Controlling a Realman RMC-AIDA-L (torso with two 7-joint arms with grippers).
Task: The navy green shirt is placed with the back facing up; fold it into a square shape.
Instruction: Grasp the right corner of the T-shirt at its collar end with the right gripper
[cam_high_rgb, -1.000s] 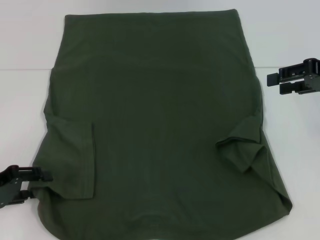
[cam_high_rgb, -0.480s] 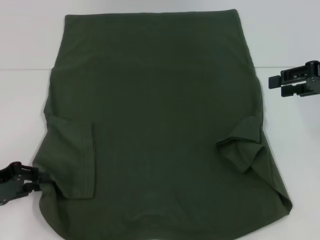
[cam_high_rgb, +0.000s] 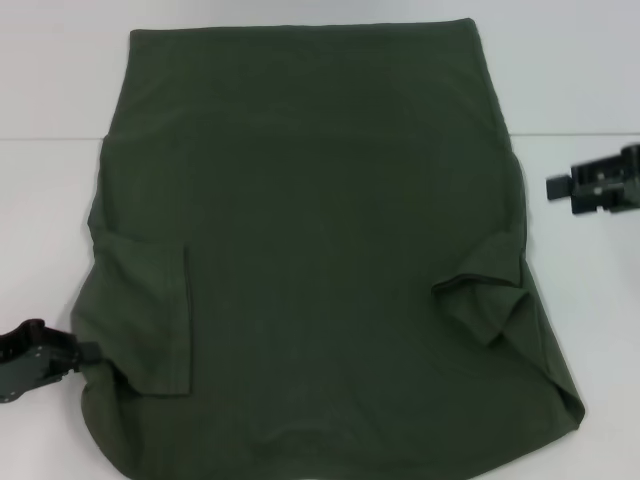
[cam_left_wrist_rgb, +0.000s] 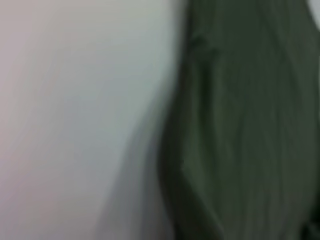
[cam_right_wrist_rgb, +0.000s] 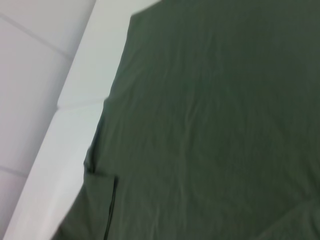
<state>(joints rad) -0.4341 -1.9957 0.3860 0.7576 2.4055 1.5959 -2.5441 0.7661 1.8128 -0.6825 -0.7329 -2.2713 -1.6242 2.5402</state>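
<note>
The navy green shirt (cam_high_rgb: 320, 250) lay flat across the middle of the white bench (cam_high_rgb: 50, 200), back up, both sleeves already turned in over the body; long axis ran away from the robot, hem at the far end, collar end near the robot and partly cut off by the head view's lower edge.

Key relation: the left tool (cam_high_rgb: 75, 357) sat low at the shirt's near-left edge, its tip touching or just at the cloth beside the folded left sleeve (cam_high_rgb: 150, 315), so the shirt lay to its right and the left arm was clearly the nearer one; whether that tool was pinching the edge or only resting against it, can't tell. The right tool (cam_high_rgb: 560, 186) hung over bare bench off the shirt's right edge, abt mid-length, apart from the cloth w/ a strip of white between; its tips were part open, holding nothing.

Judgement: next move likely a grab at the near-left edge to carry it over; right arm would need to come in and toward the near end to match.

Views: head view gave the whole layout and both arms; left wrist view showed only the shirt's rolled edge (cam_left_wrist_rgb: 210, 150) against bench, close up, wrinkled, no tool seen; right wrist view showed the shirt's far-left corner and the left sleeve's seam (cam_right_wrist_rgb: 111, 210), plus the bench's far rim (cam_right_wrist_rgb: 65, 125).
</note>
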